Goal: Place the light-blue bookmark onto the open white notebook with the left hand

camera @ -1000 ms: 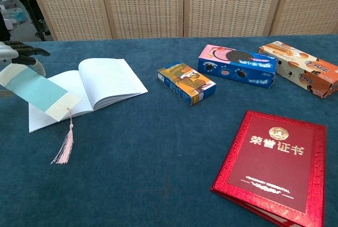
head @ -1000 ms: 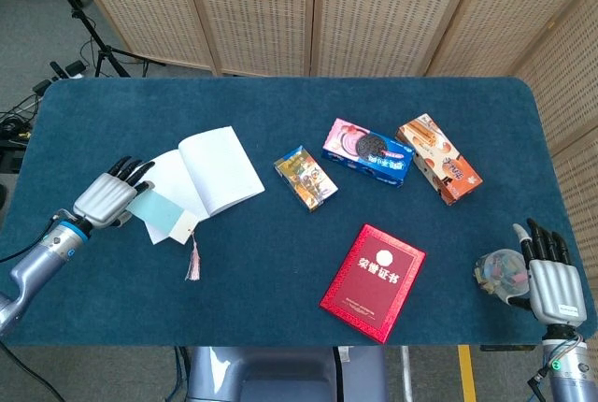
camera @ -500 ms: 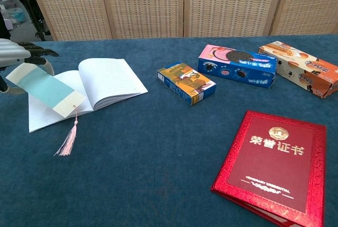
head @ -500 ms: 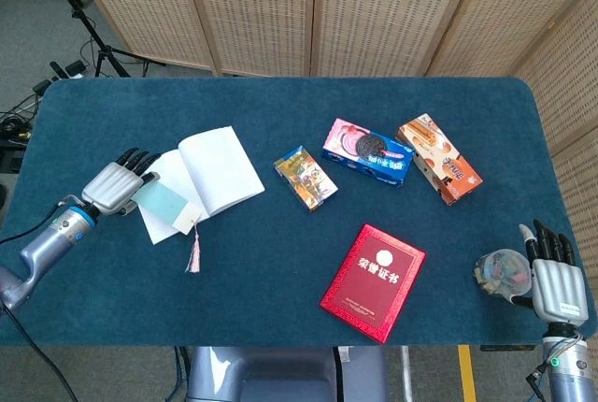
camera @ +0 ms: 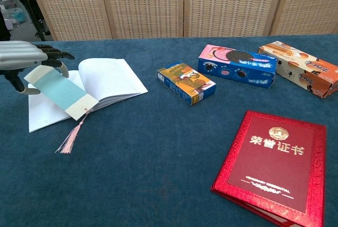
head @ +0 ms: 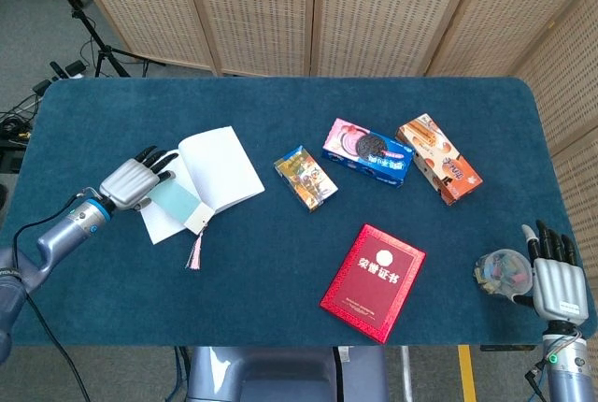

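The open white notebook (head: 210, 173) (camera: 103, 83) lies on the left part of the blue table. My left hand (head: 134, 180) (camera: 26, 58) hovers over the notebook's left page and holds the light-blue bookmark (head: 177, 204) (camera: 59, 91) by its far end. The bookmark slants over the left page, its pink tassel (head: 195, 251) (camera: 71, 137) trailing onto the cloth in front of the notebook. My right hand (head: 555, 276) stands at the table's front right corner, fingers apart, holding nothing.
A small orange-blue box (head: 305, 178) (camera: 186, 82), a blue cookie box (head: 367, 150) (camera: 236, 66) and an orange box (head: 438, 158) (camera: 299, 67) lie mid-table. A red certificate folder (head: 373, 281) (camera: 273, 164) lies in front. A clear cup (head: 500, 273) sits beside my right hand.
My left hand has carried the bookmark to the right and farther over the notebook's left page. The tassel dragged along with it. My right hand has barely shifted.
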Available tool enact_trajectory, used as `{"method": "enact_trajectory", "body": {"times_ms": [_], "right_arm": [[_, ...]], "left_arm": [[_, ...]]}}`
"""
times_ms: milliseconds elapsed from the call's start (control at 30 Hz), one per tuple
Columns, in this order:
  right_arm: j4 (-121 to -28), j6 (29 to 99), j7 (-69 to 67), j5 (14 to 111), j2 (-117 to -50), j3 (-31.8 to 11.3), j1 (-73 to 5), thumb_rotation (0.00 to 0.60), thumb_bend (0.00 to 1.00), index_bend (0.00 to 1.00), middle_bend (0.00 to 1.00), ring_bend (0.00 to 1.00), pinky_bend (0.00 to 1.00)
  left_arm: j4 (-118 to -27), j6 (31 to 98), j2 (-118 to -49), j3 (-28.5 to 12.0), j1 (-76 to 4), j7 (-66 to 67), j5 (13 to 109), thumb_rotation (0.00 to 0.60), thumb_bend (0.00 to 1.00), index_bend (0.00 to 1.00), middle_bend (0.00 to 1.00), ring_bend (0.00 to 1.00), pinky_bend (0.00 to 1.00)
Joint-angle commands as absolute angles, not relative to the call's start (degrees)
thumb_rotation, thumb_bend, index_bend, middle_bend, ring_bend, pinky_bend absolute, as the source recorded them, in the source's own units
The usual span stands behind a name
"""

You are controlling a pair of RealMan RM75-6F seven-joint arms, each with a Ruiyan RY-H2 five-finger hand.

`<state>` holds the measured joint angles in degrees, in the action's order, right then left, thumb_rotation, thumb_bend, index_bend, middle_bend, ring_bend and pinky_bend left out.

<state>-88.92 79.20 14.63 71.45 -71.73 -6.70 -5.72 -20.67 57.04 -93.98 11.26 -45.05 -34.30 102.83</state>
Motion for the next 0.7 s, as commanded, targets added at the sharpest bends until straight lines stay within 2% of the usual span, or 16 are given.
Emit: {"method": "enact_trajectory", "body": {"times_ms": [33,700], "right_arm": [[-88.68,79.24,14.72,71.39,-71.87,-6.76,-5.77,0.6,0.16,0.0,0.0,0.0,0.0],[-87.74,78.39,15.57,70.42,-72.69,-6.83,-6.2,0.6,0.16,0.0,0.0,0.0,0.0]], "left_arm": [[-18.46,58.09,-94.86,12.08,-45.13,-35.55,103.35,0.6,0.3,0.35,0.0,0.0,0.0],[-12.36,56.14,-96.95,14.39,-46.06,-38.69,103.85,0.6,0.3,0.35,0.0,0.0,0.0]]}}
